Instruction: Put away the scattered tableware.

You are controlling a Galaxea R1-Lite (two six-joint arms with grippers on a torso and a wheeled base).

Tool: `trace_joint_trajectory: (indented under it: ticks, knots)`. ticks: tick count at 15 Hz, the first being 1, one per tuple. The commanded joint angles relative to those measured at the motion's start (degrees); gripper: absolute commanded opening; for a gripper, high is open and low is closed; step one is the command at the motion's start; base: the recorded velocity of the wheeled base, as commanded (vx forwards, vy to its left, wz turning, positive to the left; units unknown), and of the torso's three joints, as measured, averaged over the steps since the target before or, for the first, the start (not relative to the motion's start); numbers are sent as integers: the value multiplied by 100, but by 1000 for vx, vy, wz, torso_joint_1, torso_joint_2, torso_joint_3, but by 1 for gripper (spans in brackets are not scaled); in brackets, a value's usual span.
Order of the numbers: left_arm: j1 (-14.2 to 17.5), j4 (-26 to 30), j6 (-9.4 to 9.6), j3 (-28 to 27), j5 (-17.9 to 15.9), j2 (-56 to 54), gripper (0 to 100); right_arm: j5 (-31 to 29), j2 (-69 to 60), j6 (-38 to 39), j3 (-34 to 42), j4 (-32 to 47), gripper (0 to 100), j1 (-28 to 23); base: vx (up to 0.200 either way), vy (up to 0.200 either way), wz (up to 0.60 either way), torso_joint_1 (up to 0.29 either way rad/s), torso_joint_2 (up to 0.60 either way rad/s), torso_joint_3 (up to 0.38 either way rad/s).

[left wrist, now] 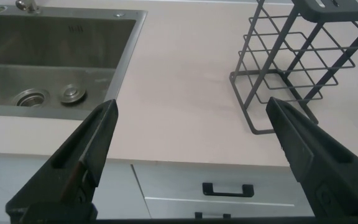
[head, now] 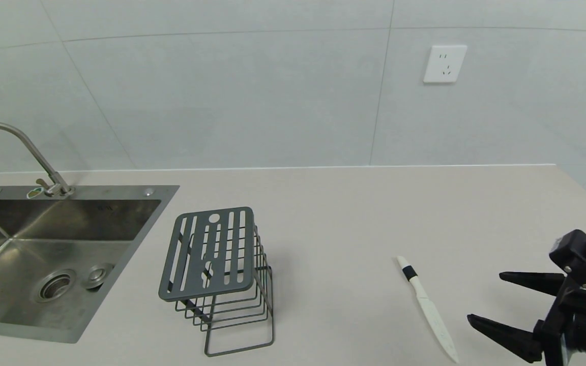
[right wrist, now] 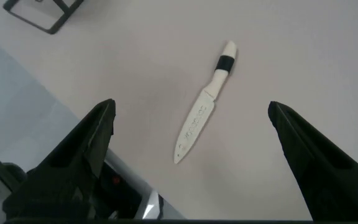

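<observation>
A white knife (head: 427, 305) with a black band on its handle lies flat on the beige counter, blade toward the front edge; the right wrist view has the knife (right wrist: 205, 103) lying between the fingers' lines, further off. My right gripper (head: 484, 299) hovers open just right of the blade, apart from it. A dark grey wire rack (head: 215, 272) with a slotted top stands left of the knife, beside the sink. My left gripper (left wrist: 191, 109) is open with nothing in it, held out past the counter's front edge, with the rack (left wrist: 303, 56) beyond it.
A steel sink (head: 38, 264) with a curved tap (head: 23, 152) is set into the counter's left end. Tiled wall with a socket (head: 444, 63) runs behind. Drawer fronts with a black handle (left wrist: 229, 190) show below the counter edge.
</observation>
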Motion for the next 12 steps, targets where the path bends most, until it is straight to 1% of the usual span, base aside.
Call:
trace_joint_trajectory:
  ticks: [1,4,6,7,8,9,10,11,12]
  knots:
    - [1,-2,-6,0,2,7,100,-143,727,3,-447,3,100,95,0,0,0,0,0,0]
    - [1,-2,11,0,2,7,100,-275,1289,179,-719,3,100,306,0,0,0,0,0,0]
    - [1,-2,11,0,-7,7,100,-803,1588,917,-886,3,100,693,0,0,0,0,0,0]
    - [1,-2,11,0,-7,7,100,-1057,1755,1260,-1115,29,100,886,0,0,0,0,0,0]
    - [1,-2,11,0,-7,7,100,-1277,1940,1436,-1458,258,100,991,0,0,0,0,0,0]
    - [1,-2,11,0,-7,7,100,-1356,2001,1462,-1633,478,100,1000,0,0,0,0,0,0]
    - [1,-2,11,0,-7,7,100,-1418,2089,1480,-2002,1348,100,991,0,0,0,0,0,0]
    - [1,-2,11,0,-7,7,100,-1418,2107,1488,-2099,1699,100,974,0,0,0,0,0,0]
    - [1,-2,11,0,-7,7,100,-1427,2195,1523,-2064,1822,100,912,0,0,0,0,0,0]
